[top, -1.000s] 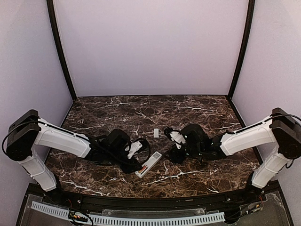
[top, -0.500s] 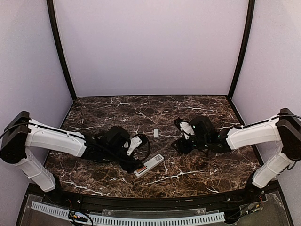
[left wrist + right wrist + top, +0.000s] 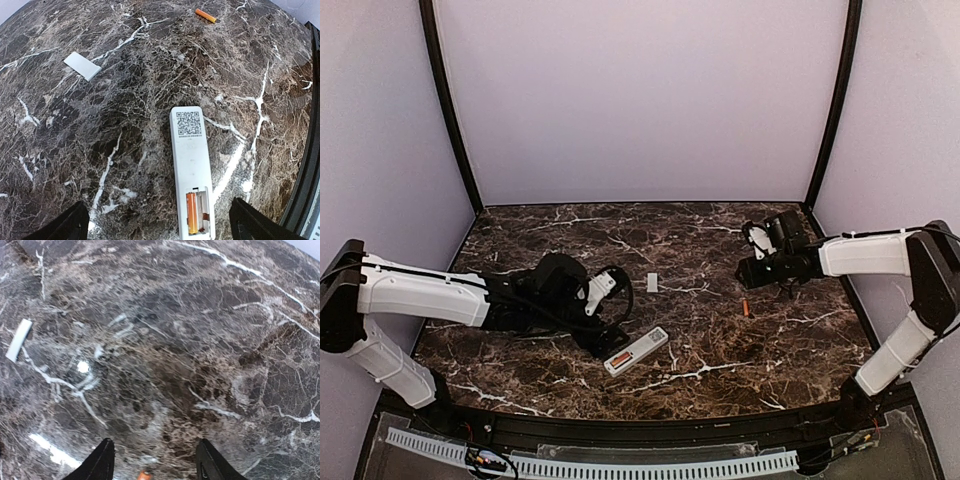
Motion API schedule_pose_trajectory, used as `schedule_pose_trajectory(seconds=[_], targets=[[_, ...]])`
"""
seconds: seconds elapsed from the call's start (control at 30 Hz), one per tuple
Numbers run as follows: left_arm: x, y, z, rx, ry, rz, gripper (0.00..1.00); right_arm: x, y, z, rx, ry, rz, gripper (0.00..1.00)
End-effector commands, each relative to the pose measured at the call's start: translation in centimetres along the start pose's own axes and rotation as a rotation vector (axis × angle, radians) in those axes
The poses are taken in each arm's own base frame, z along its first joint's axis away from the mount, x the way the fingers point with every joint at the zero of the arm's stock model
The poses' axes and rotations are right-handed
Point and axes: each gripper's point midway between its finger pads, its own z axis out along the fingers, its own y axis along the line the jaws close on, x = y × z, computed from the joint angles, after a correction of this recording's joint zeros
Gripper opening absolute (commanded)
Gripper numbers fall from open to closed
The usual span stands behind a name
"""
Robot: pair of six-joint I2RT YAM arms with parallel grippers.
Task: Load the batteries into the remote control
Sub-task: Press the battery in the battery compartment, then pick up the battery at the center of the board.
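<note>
Marble table (image 3: 570,225) bare around the white remote control (image 3: 636,351) near its front edge — long axis diagonal, slot end near-left, orange battery (image 3: 191,214) seated. Left tool (image 3: 160,231) spread above; right tool (image 3: 155,462) parted, gripping nothing, near loose battery (image 3: 745,307).

The left arm (image 3: 430,298) and the right arm (image 3: 865,255) wear smooth white shells; their shoulder and elbow joints are black blocks; thin black cables (image 3: 635,303) loop at shoulders and wrists; small white plates sit on the black wrists; the left pincer (image 3: 162,227) and right pincer (image 3: 156,462) end in blunt matte-black fingertips (image 3: 75,225).
</note>
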Motion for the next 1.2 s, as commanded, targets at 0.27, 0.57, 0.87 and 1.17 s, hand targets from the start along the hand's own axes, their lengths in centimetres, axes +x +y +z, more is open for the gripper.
schedule_pose_trajectory(seconds=[0.27, 0.57, 0.87, 1.17], targets=[[0.9, 0.1, -0.3, 0.004, 0.007, -0.013, 0.99, 5.3, 1.3, 0.0, -0.170, 0.224, 0.118, 0.46], [1.0, 0.4, -0.3, -0.012, -0.003, -0.018, 0.99, 7.6, 0.8, 0.9, -0.042, 0.363, 0.060, 0.42], [0.8, 1.5, -0.7, -0.071, -0.018, -0.011, 0.99, 9.3, 0.3, 1.7, 0.022, 0.439, 0.038, 0.37], [0.3, 3.3, -1.2, -0.130, -0.074, -0.072, 0.98, 10.8, 0.2, 2.4, 0.072, 0.511, 0.001, 0.18]])
